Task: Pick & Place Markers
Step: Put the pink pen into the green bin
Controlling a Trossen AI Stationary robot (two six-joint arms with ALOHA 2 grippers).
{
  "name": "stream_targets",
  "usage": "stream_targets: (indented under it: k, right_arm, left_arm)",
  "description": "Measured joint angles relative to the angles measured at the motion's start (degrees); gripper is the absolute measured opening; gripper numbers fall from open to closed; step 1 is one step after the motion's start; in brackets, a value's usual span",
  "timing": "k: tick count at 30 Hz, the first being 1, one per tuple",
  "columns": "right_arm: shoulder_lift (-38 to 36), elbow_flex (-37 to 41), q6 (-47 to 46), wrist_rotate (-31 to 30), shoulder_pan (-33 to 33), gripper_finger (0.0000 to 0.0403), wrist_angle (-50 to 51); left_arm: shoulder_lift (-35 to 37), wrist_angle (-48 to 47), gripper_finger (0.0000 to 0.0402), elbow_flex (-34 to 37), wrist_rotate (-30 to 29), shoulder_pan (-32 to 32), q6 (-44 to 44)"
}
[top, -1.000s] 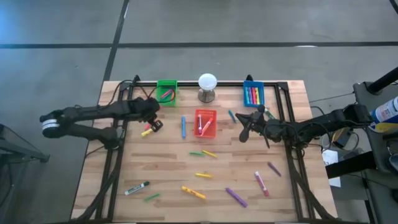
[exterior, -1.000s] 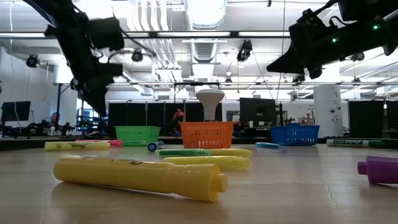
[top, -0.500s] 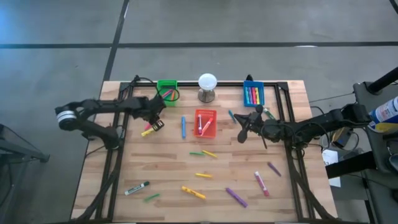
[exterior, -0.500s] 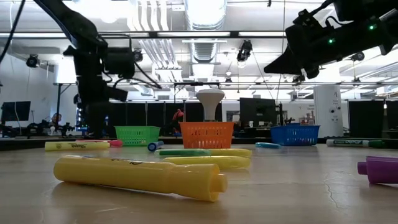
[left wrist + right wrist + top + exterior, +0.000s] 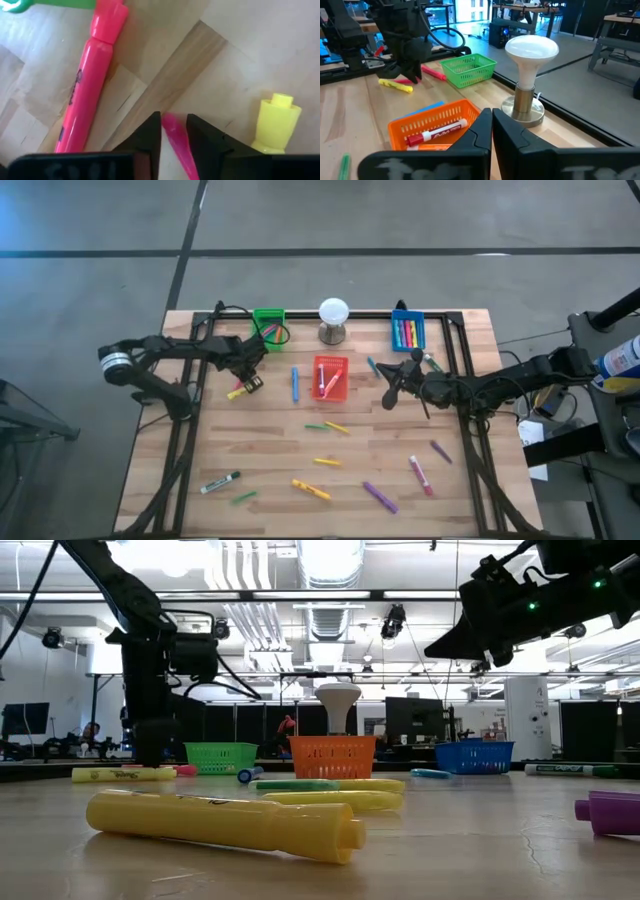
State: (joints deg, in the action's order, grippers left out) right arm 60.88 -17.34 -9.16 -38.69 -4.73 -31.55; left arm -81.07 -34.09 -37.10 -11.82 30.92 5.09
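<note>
Left wrist view showed my left gripper (image 5: 174, 131) narrowly straddling a pink marker (image 5: 176, 145) near the green bin (image 5: 268, 327), far left; closing seemed next, while my right gripper (image 5: 392, 388) hovered shut.

Between the two black fingers of the left gripper (image 5: 174, 131) lies a thin bright pink marker (image 5: 176, 144). Beside it is a long pink capped marker (image 5: 90, 85) with dark lettering, a yellow marker (image 5: 274, 123) opposite, on the pale wooden table (image 5: 240, 45).
</note>
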Motion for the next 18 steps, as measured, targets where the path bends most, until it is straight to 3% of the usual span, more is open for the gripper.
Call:
stream_targets:
  k: [7,14,18]
  right_arm:
    - [0.0,0.0,0.1,0.1,0.0,0.0008,0.0]
    - [0.0,0.0,0.1,0.1,0.0,0.0008,0.0]
    - [0.0,0.1,0.1,0.1,0.0,0.0009,0.0]
  left_arm:
    - [3.9,-0.1,0.0016,-1.6,-0.8,0.0,-0.2]
    - [9.8,0.8,0.0017,-8.3,-3.1,0.1,0.3]
    - [10.4,6.7,0.0017,-11.3,-4.4,1.1,-0.5]
